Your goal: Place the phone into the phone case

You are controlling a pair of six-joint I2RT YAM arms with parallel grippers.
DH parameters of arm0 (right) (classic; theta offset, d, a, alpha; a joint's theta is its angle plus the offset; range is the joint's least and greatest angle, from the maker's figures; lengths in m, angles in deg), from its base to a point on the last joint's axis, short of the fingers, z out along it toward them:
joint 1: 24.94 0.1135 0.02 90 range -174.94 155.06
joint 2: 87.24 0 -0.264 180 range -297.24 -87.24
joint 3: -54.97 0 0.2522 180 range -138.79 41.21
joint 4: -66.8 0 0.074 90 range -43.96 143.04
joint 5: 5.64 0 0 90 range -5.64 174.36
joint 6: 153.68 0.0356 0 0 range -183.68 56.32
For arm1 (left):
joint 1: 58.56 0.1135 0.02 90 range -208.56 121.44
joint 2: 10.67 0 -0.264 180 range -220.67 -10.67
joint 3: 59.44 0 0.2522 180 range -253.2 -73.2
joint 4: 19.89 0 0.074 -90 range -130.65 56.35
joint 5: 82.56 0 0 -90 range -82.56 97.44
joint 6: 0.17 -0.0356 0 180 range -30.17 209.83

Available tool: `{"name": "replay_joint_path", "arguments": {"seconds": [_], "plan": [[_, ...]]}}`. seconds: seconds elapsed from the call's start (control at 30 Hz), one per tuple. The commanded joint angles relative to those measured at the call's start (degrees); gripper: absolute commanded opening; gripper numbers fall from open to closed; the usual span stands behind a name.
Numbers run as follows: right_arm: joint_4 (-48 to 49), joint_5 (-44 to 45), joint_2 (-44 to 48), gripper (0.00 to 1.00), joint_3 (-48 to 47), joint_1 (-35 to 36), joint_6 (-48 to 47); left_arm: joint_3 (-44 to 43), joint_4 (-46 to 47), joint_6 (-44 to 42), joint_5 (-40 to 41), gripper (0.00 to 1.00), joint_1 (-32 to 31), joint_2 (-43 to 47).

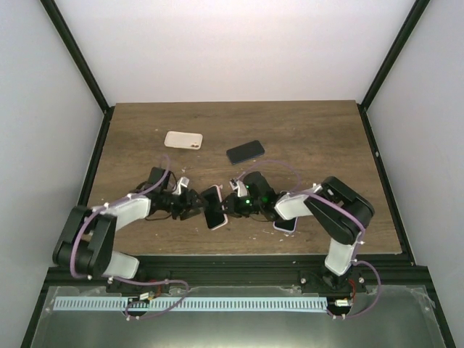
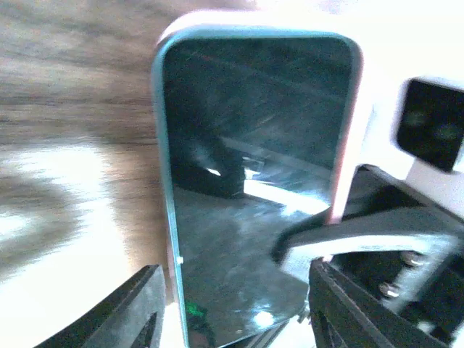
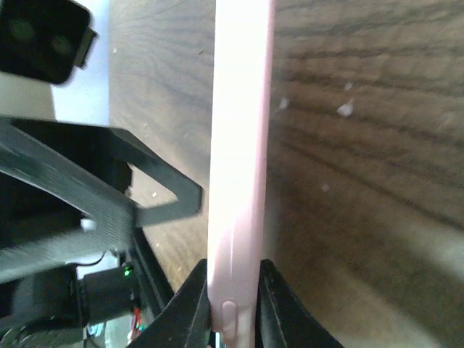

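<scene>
Phone (image 2: 246,181) shows a glossy black screen, pale pink edge.

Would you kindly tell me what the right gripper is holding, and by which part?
The right gripper holds the pink-edged phone, pinched across its thin edge, close to the side button.

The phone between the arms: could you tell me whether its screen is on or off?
Off, it seems: the phone shows dark glass with only reflections.

The dark-screened phone (image 2: 246,181) sits framed by the pink phone case (image 3: 239,145), at front centre
</scene>
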Motion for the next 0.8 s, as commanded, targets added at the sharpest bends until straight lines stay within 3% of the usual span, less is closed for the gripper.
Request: {"name": "replay_joint_path", "arguments": {"seconds": [0.0, 0.13, 0.4, 0.57, 0.77], "plan": [[0.8, -4.0, 9.4, 0.04, 0.5, 0.2, -1.5, -0.3, -0.9, 0.9, -6.3, 0.62, 2.2, 10.6], [3.1, -6.5, 15.3, 0.04, 3.4, -0.8, -1.0, -1.3, -3.0, 0.5, -7.9, 0.73, 2.8, 17.8], [5.3, -10.4, 27.8, 0.05, 6.0, -1.8, 0.9, -1.8, 7.1, 7.1, -16.5, 0.74, 3.0, 26.5], [13.4, -12.2, 31.4, 0.05, 7.8, -1.8, 6.8, 1.6, 24.7, 17.6, -23.1, 0.74, 2.9, 30.2], [24.0, -14.6, 31.8, 0.05, 9.0, -1.8, 14.5, 6.0, 46.5, 30.3, -23.6, 0.71, 2.2, 33.1]]}}
